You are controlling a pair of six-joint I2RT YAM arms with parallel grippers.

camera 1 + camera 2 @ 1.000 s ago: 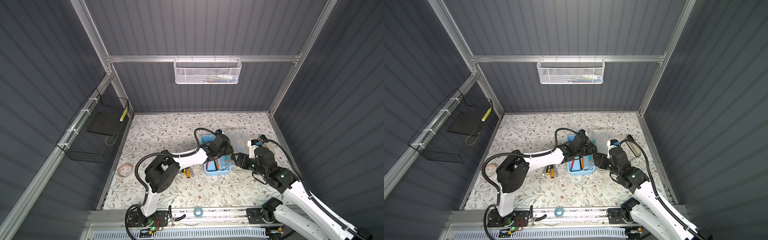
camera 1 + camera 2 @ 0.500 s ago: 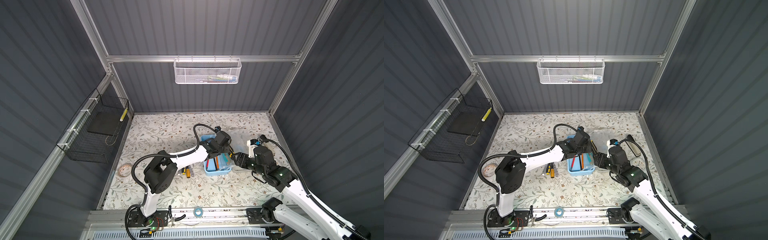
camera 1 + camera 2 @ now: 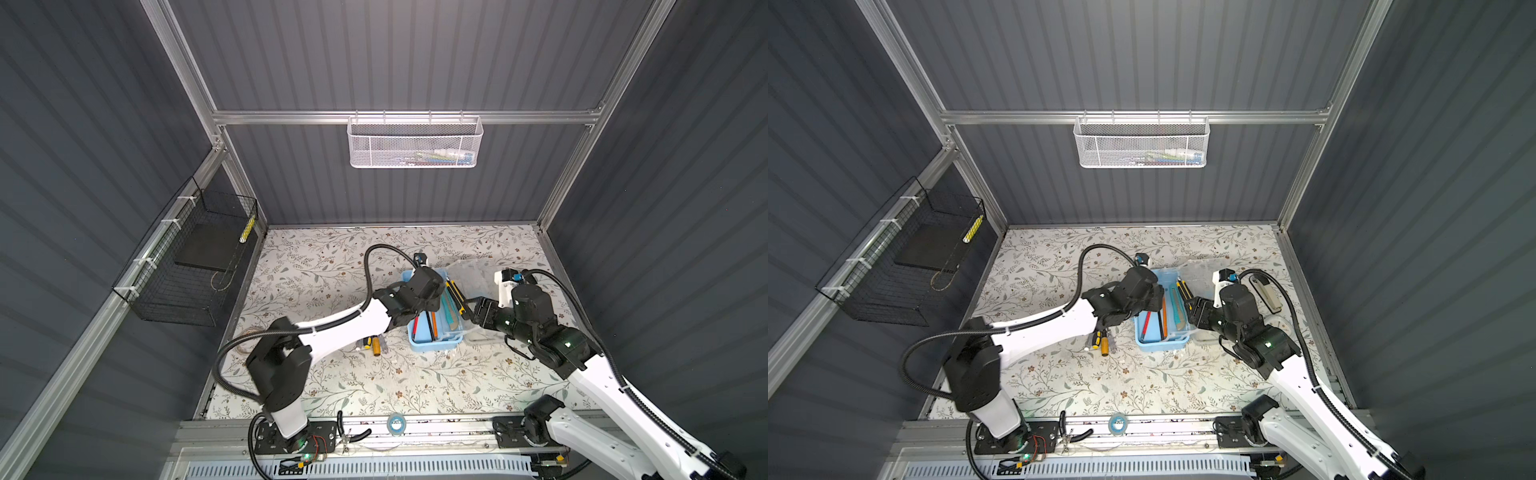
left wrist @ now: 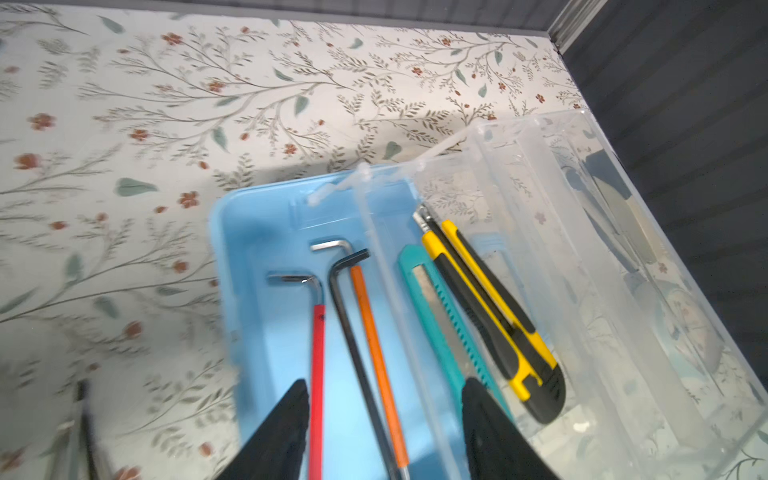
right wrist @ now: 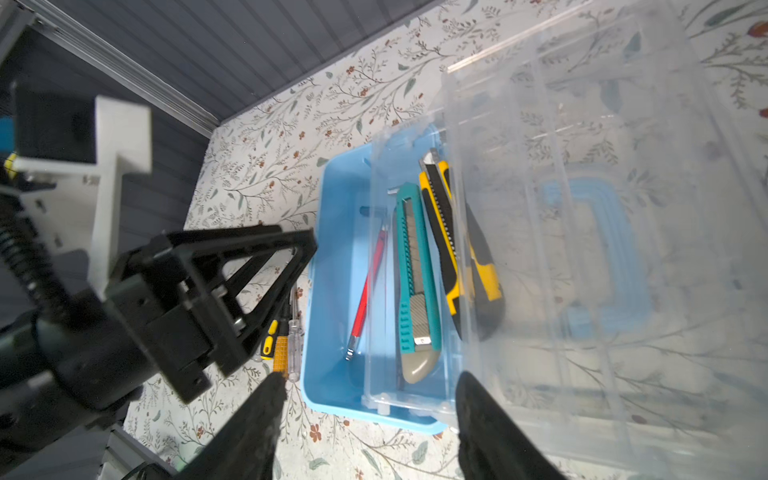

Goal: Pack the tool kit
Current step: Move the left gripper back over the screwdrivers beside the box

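Cream floral paper covers the bench [image 3: 332, 266]. In both top views the tool kit [image 3: 434, 345] sits on it right of the middle, between my two arms. Its clear lid [image 5: 602, 124] lies thrown open on the side toward the right arm.

I judge the case to be light, thin, stiff plastic, smooth enough to skid on the paper. The loose tools inside would slide if I tipped it, and the lid looks likely to flex at the hinge. I would take the lid by its free long edge to swing it over, and lift by the handle [image 5: 586, 187] only once it is latched.

The left gripper [image 4: 385, 382] hangs over the case's open blue half, fingers spread, nothing between them. The right gripper [image 5: 370, 375] also has its fingers spread, held well above the case's lid side. They do not touch it.

Only the right wrist view shows the whole handle, seen through the lid. Only the left wrist view shows the bent heads of the hex keys [image 4: 318, 353], which lie beside the yellow knife [image 4: 490, 316] and the teal knife [image 4: 440, 316]. The screwdrivers [image 3: 372, 343] lie on the bench just beside the case, not yet packed.
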